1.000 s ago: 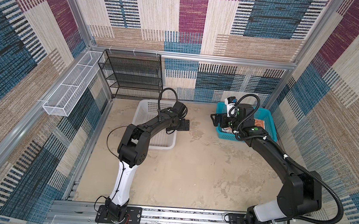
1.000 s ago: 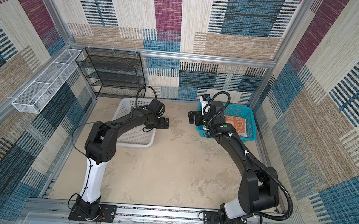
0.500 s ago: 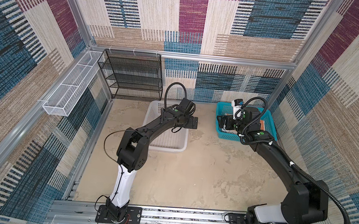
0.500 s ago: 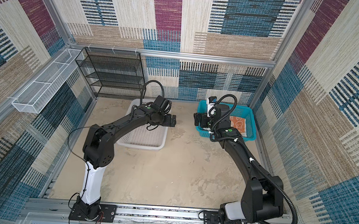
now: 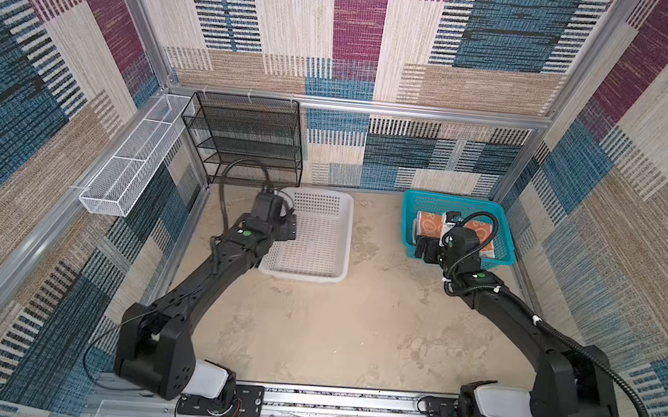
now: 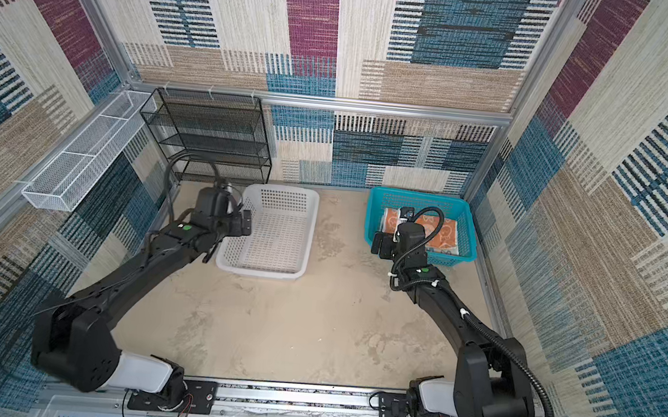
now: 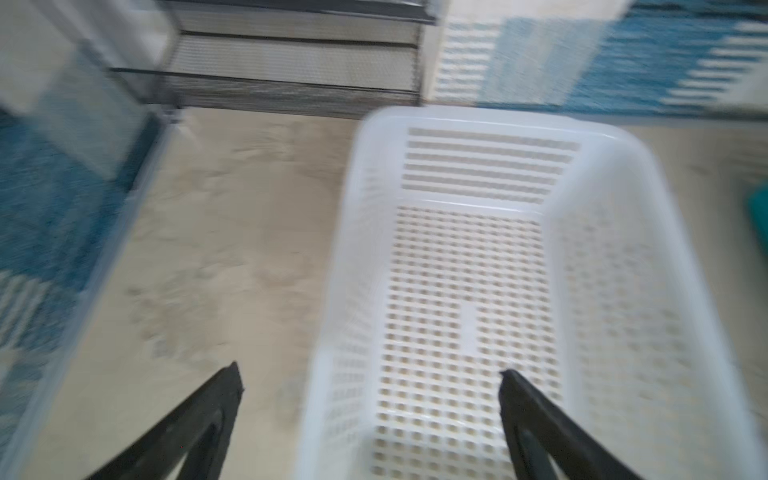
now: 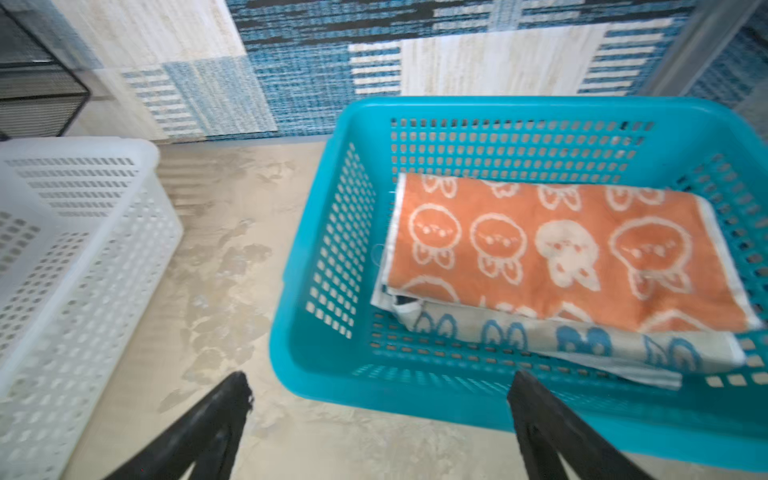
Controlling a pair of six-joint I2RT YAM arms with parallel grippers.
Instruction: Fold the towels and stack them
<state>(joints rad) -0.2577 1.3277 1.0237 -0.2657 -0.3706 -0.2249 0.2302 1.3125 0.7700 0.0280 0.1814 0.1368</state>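
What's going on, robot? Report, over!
Both grippers open, empty: left gripper over edge of white basket, right gripper over corner of teal basket. Orange cartoon-face towel atop blue-and-white towel, inside it. Nothing on top.

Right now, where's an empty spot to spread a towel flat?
The bare tabletop in the middle, between the white basket, the teal basket and the front rail, is free. So is the strip between the baskets; the white basket holds nothing. Crowded: the teal basket, with stacked towels and the right gripper at its corner.
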